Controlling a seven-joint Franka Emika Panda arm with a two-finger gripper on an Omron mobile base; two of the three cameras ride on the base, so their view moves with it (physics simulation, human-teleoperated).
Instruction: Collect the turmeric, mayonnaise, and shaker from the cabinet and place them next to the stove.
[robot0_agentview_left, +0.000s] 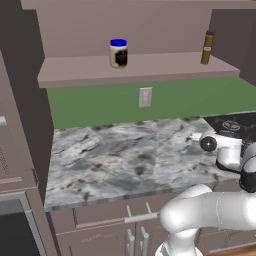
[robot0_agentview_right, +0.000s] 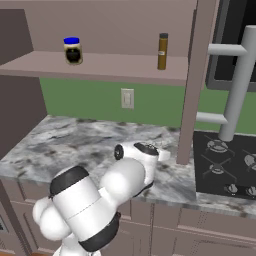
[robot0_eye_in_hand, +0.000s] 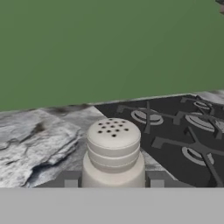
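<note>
A pale grey-white shaker (robot0_eye_in_hand: 113, 151) with a holed top stands upright between my gripper (robot0_eye_in_hand: 113, 183) fingertips, which press its sides, so the gripper is shut on it. It is low over the marble counter (robot0_agentview_left: 125, 155), just left of the black stove (robot0_eye_in_hand: 175, 131). My wrist (robot0_agentview_left: 216, 144) hovers at the counter's right end by the stove (robot0_agentview_right: 225, 160). On the cabinet's shelf (robot0_agentview_left: 150, 70) the blue-lidded mayonnaise (robot0_agentview_left: 118, 53) jar stands left and the slim amber turmeric (robot0_agentview_left: 207, 48) bottle stands right. The right base view shows the mayonnaise (robot0_agentview_right: 73, 50) and turmeric (robot0_agentview_right: 162, 51) too.
A wall outlet (robot0_agentview_left: 145, 97) sits on the green backsplash under the shelf. The cabinet's open door hangs edge-on above the counter. Handled base drawers (robot0_agentview_left: 100, 220) run beneath the counter. The open door's grey handle is in front of and above the stove.
</note>
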